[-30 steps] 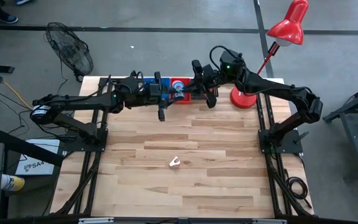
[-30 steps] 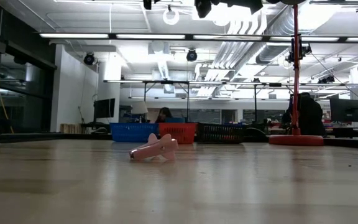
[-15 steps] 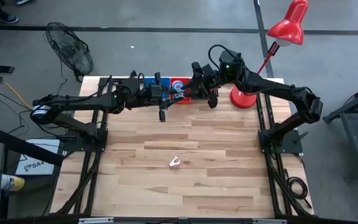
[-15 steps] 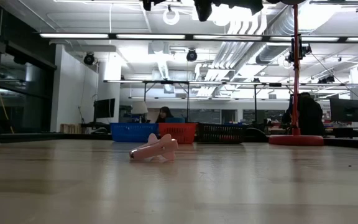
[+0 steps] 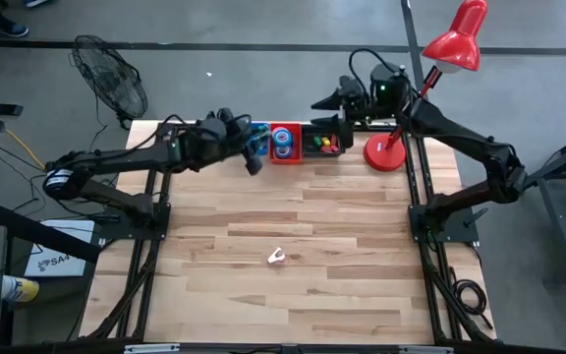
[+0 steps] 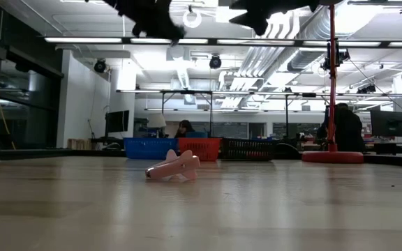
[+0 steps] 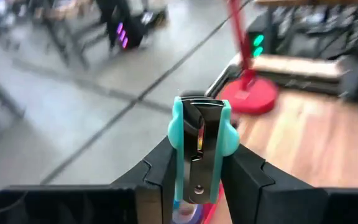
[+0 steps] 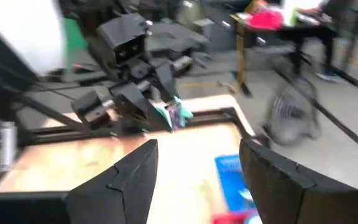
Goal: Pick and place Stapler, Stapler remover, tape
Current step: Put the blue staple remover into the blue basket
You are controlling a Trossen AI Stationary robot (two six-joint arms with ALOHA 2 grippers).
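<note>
A teal-and-chrome stapler (image 7: 199, 146) is clamped lengthwise in the left gripper (image 5: 254, 154) (lowered since before) by the table's far edge; the right gripper (image 5: 328, 100), now spread wide, is lifted clear.

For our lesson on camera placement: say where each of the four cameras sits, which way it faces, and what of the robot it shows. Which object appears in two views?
High view: overhead, facing down; both arms, wooden table.
Low view: table height, facing across; arms overhead.
Left wrist view: left end effector gripping the teal stapler remover.
Right wrist view: open right end effector, facing the left arm.
Shared: the red lamp shows in high and low views.
</note>
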